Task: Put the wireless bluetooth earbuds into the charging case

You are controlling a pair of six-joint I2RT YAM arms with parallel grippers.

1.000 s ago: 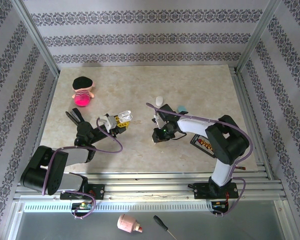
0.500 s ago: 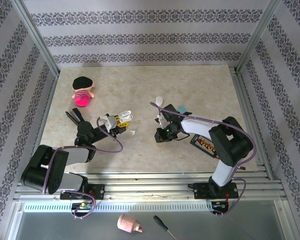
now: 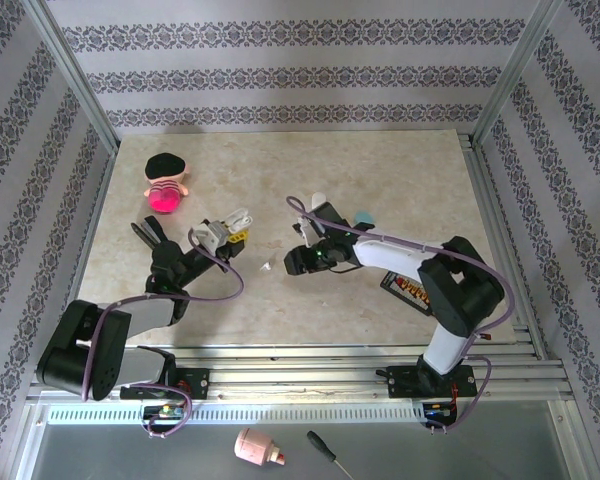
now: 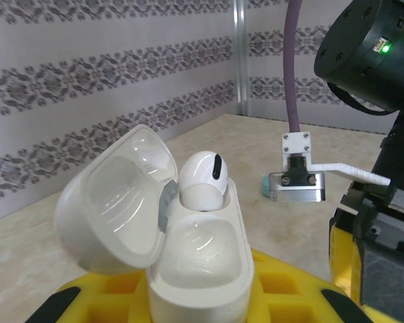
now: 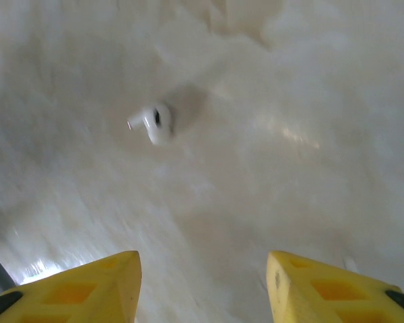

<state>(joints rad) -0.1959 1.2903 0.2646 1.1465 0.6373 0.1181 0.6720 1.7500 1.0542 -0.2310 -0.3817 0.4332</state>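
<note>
So, top view, left gripper: clamped on the open case.
Top view, loose bud: lying on the table between the 2 grippers, near the right gripper, not touching it.
Top view, extras: 1 doll at far left. 1 small white item and 1 teal item beyond the right arm; case or bud, can't tell.
Left wrist view, case: upright between the yellow pads, lid open to the left. 1 bud seated in the far socket; the socket beside it looks empty.
Right wrist view, fingers: spread wide, holding nothing. The loose bud lies ahead and left of the gap, stem pointing left.
Step, my read: pick up the loose bud. Shift left until it centres in the gap, turn the wrist so the pads close across the head rather than the stem, go low, close gently. It looks slick and could skid.
Count: 2 buds, 1 open case, 2 grippers.
</note>
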